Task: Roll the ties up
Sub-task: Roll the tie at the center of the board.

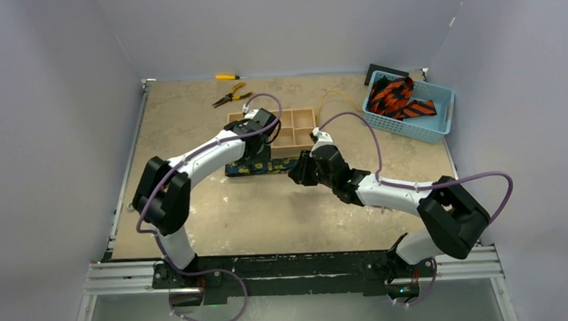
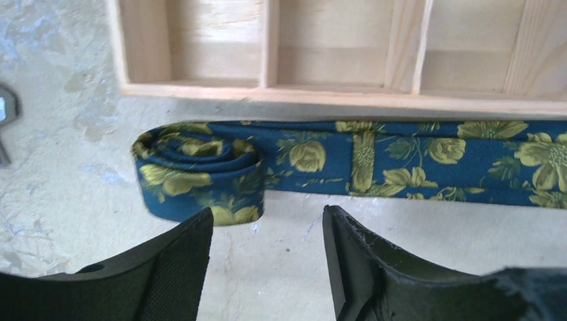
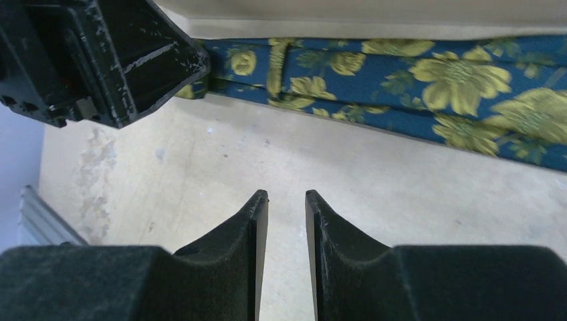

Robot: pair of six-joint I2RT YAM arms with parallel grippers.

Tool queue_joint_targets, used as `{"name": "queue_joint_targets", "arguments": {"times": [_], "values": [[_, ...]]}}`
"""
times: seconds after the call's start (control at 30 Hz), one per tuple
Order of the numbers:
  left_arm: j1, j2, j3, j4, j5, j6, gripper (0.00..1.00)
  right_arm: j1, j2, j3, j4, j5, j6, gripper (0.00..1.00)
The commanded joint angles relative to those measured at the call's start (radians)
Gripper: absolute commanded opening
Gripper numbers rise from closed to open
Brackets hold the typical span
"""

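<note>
Although rolling is under way, most of the job looks unfinished. The tan bench [image 1: 196, 208] carries everything. At its far right corner a blue basket [image 1: 419, 130] holds a heap of orange-red ties with black stripes [image 1: 394, 98], none of them laid out; how many there are cannot be told from above. Near the middle sits a wooden tray [image 1: 294, 127] with several compartments, and those in view hold no tie. Directly along the tray's near wall lies the navy tie [image 2: 401, 160], patterned with yellow-gold flowers. Most of its length is stretched flat on the bench, running off to the right. Only its left end has been wound, into a small loose coil [image 2: 200, 167] of a few turns standing on its edge. The left pincer [image 2: 267, 212] hangs just in front of that coil with its jaws spread and nothing between them, so the coil stands ungripped. The right pincer [image 3: 287, 195] hovers over bare bench just short of the flat stretch, its jaws parted only narrowly and likewise empty. As a judgement, the first tie is perhaps a quarter wound, and the loose coil may spring open unless it is caught again. The basket ties have yet to be started.
</note>
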Motion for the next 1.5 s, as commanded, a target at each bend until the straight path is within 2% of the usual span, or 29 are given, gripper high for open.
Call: {"name": "queue_joint_targets", "arguments": {"times": [0.0, 0.07, 0.17, 0.23, 0.3, 0.4, 0.57, 0.7, 0.9, 1.17, 1.47], "values": [[0.078, -0.216, -0.122, 0.099, 0.055, -0.028, 0.62, 0.010, 0.058, 0.100, 0.085, -0.090, -0.035, 0.31], [0.178, -0.354, -0.291, 0.227, 0.156, -0.033, 0.64, 0.033, 0.099, 0.151, 0.088, -0.111, -0.033, 0.32], [0.321, -0.564, -0.512, 0.441, 0.298, -0.029, 0.73, 0.068, 0.177, 0.242, 0.082, -0.120, -0.025, 0.39], [0.387, -0.646, -0.610, 0.544, 0.358, -0.024, 0.79, 0.080, 0.236, 0.305, 0.064, -0.122, -0.013, 0.42], [0.430, -0.686, -0.662, 0.599, 0.389, -0.012, 0.80, 0.088, 0.290, 0.363, 0.043, -0.116, -0.009, 0.42], [0.486, -0.692, -0.700, 0.654, 0.471, 0.004, 0.80, 0.095, 0.373, 0.445, 0.005, -0.107, 0.005, 0.40], [0.599, -0.601, -0.740, 0.857, 0.804, -0.003, 0.76, 0.095, 0.454, 0.511, -0.010, -0.102, 0.040, 0.36], [0.671, -0.471, -0.674, 0.812, 0.968, 0.051, 0.75, 0.095, 0.500, 0.561, -0.033, -0.104, 0.052, 0.34], [0.688, -0.418, -0.688, 0.769, 0.972, 0.109, 0.75, 0.095, 0.535, 0.603, -0.033, -0.102, 0.069, 0.33], [0.688, -0.391, -0.718, 0.858, 0.971, 0.055, 0.75, 0.095, 0.573, 0.654, -0.063, -0.114, 0.065, 0.32], [0.686, -0.339, -0.721, 0.848, 0.971, 0.053, 0.73, 0.086, 0.618, 0.649, -0.091, -0.109, 0.091, 0.29]]}}
